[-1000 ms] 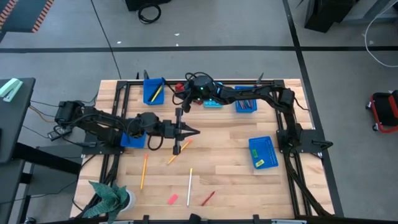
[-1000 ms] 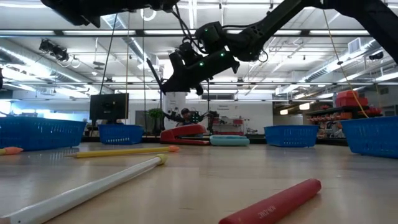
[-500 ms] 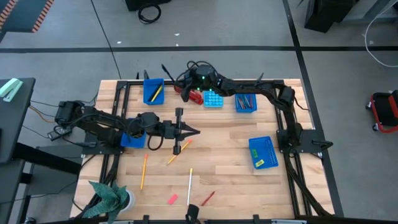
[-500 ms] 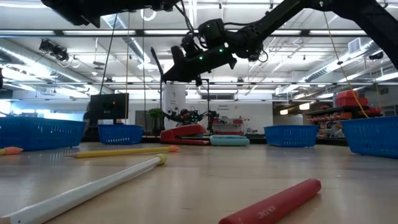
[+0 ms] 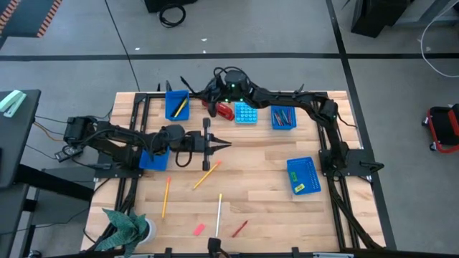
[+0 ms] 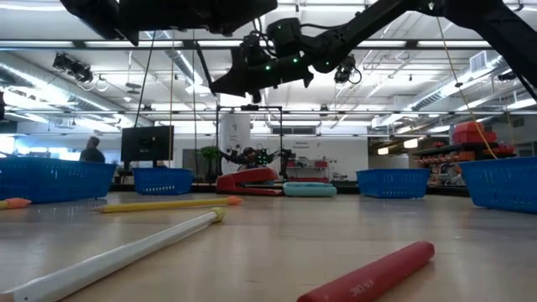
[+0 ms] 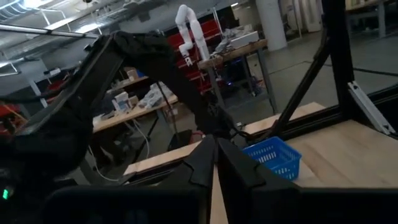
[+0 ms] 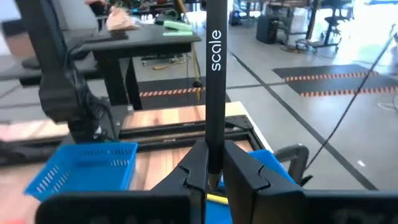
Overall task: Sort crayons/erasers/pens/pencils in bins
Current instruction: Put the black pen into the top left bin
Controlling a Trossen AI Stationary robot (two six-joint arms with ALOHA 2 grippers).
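Observation:
My right gripper (image 5: 204, 94) (image 8: 214, 152) hangs over the table's far side, shut on a black pen (image 8: 215, 74) lettered "scale". The pen (image 5: 188, 84) reaches over the far-left blue bin (image 5: 177, 104), which holds a yellow pencil (image 5: 181, 107). My left gripper (image 5: 226, 144) (image 7: 214, 143) hovers level above mid-table, shut and empty. On the wood lie two orange pencils (image 5: 206, 174) (image 5: 166, 197), a white pencil (image 5: 219, 213), a red crayon (image 5: 239, 228) and a pink eraser (image 5: 199, 229). Another bin (image 5: 282, 118) holds crayons. A third bin (image 5: 303, 176) holds erasers. My right gripper pinches the black pen near its one end (image 8: 214, 163) between its two fingers (image 8: 239, 169). The fingers come about level from the table's right. The rest of the pen sticks out past the fingertips, slanting up toward the far left corner, clear of bin and table.
A red stapler (image 5: 224, 110) and a light-blue calculator (image 5: 246, 113) lie on the far side between the bins. A fourth bin (image 5: 153, 160) sits under my left arm. A green plant (image 5: 125, 226) stands at the near left corner. Black frame rails (image 5: 337, 179) border the table.
My right gripper has risen and swung toward the table's far left corner with the pen, rolling as it went. The pen now stands out over the far-left bin, and the calculator beneath the arm has come into view.

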